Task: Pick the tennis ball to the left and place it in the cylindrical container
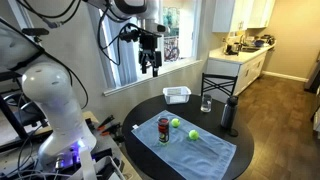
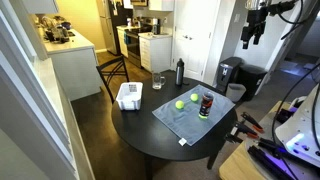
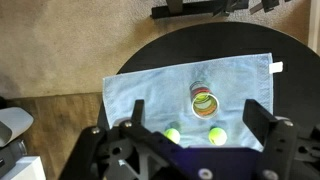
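Jaws hang spread wide and empty, high above the round black table (image 3: 200,40). On its blue cloth (image 3: 150,95) stands the cylindrical container (image 3: 203,100). The tennis ball (image 3: 172,134) lies near it, beside a second ball (image 3: 216,134).

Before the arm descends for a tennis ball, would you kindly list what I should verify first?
1. Jaws of the gripper open and empty: ok, spread wide in the wrist view.
2. Height, gripper well above the round table: ok.
3. Both tennis balls visible, lying apart on the blue cloth: ok.
4. The red can upright on the cloth, near the balls: ok.
5. Top of the can open: cannot tell.
6. Which ball counts as the left one: cannot tell.
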Motion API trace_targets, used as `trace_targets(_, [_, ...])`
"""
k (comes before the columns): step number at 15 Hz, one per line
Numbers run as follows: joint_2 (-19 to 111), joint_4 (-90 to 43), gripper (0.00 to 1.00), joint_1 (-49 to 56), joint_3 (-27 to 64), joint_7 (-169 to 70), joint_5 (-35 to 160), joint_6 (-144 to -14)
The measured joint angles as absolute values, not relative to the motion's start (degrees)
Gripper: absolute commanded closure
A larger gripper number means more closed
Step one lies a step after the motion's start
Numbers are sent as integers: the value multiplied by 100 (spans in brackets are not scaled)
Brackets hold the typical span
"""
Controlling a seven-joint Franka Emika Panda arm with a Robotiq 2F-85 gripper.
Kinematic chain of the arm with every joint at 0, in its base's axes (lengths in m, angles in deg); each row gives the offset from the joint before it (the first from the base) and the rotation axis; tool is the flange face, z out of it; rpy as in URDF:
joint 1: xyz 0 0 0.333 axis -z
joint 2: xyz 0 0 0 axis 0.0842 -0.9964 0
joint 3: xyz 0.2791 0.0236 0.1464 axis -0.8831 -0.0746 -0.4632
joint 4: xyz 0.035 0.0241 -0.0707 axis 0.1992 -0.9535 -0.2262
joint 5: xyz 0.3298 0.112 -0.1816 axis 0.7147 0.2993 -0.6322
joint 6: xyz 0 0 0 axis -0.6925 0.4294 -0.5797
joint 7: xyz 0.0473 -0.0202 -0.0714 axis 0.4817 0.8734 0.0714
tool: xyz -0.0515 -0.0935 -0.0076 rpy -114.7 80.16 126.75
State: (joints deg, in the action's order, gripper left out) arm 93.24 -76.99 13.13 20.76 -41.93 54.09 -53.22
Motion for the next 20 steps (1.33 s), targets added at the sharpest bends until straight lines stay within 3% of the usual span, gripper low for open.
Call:
trace_targets(14, [9301, -7700, 0, 1387, 2292, -4194, 5408, -5413])
trace_targets(20, [8410, -7670, 0, 1529, 2854, -4139, 5415, -6847])
